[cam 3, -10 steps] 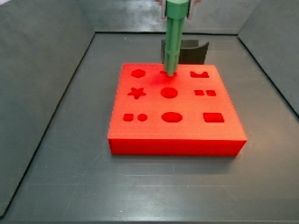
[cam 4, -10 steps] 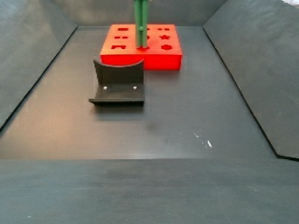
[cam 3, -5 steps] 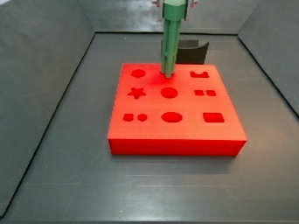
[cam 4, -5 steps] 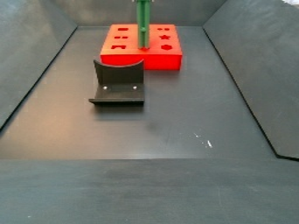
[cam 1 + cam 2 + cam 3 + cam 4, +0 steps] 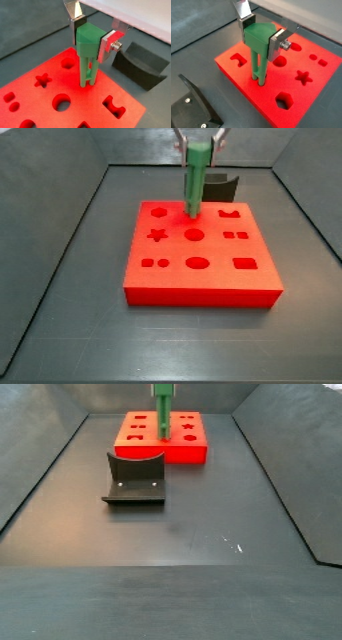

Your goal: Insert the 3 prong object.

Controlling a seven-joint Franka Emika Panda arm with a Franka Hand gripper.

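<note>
2 prong object [image 5: 89,50] hangs upright, its top clamped between the gripper [image 5: 93,35] plates, prongs pointing down at the red block [image 5: 201,256]. Gripper sits above the block's far half in a side view, jaws closed on the green bar's upper end; the bar hangs straight down from between the fingers [image 5: 246,21], at 6 o'clock from the pincer in that view.

Prong tips [image 5: 258,78] look to be just below the block's top face, near its middle column of holes; they are already in a hole.

Risks, as I judge them: if the prongs are off the matching slot, pushing down would jam them on the face and the bar could slip or tilt in the grip. Wrong rotation about the vertical would also block entry. Neighbouring holes [image 5: 62,102] are close, so a small sideways error could catch a prong on a wrong edge. Fixture [image 5: 135,479] stands well apart, no collision risk.
</note>
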